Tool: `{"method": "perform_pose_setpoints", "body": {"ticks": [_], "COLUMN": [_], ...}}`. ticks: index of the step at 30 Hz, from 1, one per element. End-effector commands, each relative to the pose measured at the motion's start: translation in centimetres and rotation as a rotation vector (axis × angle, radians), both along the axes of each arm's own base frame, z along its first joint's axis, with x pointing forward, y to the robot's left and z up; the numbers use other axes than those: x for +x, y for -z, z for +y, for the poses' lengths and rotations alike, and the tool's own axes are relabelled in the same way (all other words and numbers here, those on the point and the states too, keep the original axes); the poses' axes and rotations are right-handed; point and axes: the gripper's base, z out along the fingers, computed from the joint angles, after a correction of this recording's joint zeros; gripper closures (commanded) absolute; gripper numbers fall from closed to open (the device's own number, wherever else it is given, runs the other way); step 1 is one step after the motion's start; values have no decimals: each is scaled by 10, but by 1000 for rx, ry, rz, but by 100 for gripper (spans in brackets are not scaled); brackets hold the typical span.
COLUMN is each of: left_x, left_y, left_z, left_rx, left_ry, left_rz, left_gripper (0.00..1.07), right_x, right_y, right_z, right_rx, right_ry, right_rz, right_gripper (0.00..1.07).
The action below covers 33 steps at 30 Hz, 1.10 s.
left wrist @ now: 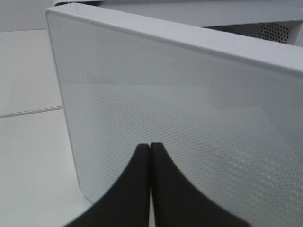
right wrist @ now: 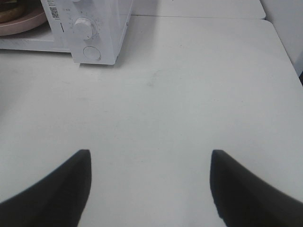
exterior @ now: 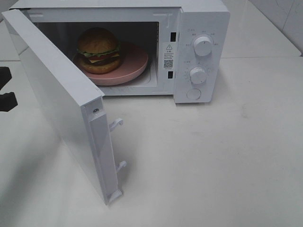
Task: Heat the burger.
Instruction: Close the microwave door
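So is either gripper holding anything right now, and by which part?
Nothing. The left gripper has its jaws shut empty near the door; the right gripper has its jaws open over the table.

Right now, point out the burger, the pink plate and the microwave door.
burger (exterior: 98, 43), exterior high view, top bun.
pink plate (exterior: 136, 65), exterior high view, bare right part.
microwave door (left wrist: 189, 118), left wrist view, outer panel.

Kitchen-like mock-up: a microwave on a plain white table (tiled wall).

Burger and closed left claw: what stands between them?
The microwave's open door: the left gripper faces its outer side in the left wrist view; the burger sits inside.
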Motion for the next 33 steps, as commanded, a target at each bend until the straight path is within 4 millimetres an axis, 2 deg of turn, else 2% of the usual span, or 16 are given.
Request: {"method": "perform_pose_setpoints", "body": {"ticks": [1,5,9,12,14,17,18,20,22,24,28,31,33], "left_x": [7,13,21,22,25,28,31,32,37,38,44,45,50], "left_y": [-2,1,2,2,2,2,3,3,3,3,3,3,3], "left_z": [-5,-21,-34,-38,-50,-57,-66,-69,-85,-89,-108,-112,-129], "left_rx": [-24,-40,-87,-93,-79,-78,-84,-84,-88,-90,-103,-102,-87], "left_ry": [19,71,48,47,65,65,67,67,62,58,17,8,-13], "left_rz": [-25,-26,-3,-3,-13,-12,-10,-10,-10,-9,-4,-3,-6], "left_gripper": [107,107,107,107,107,107,107,107,107,107,107,107,107], "right_x": [-4,-4,-4,-4,-4,-4,-4,-4,-4,-4,-4,-4,-4], "right_y": [1,1,1,1,1,1,1,1,1,1,1,1,1], "right_z": [0,0,0,0,0,0,0,0,0,0,0,0,0], "right_rx": [-8,-8,-8,-8,-8,-8,-8,-8,-8,-8,-8,-8,-8], "right_ry": [-1,-1,-1,-1,-1,-1,-1,-1,-1,-1,-1,-1,-1], "right_rz": [-26,-26,-26,-26,-26,-26,-26,-26,-26,-26,-26,-26,-26], "right_gripper": [38,38,38,38,38,38,38,38,38,38,38,38,38]}}
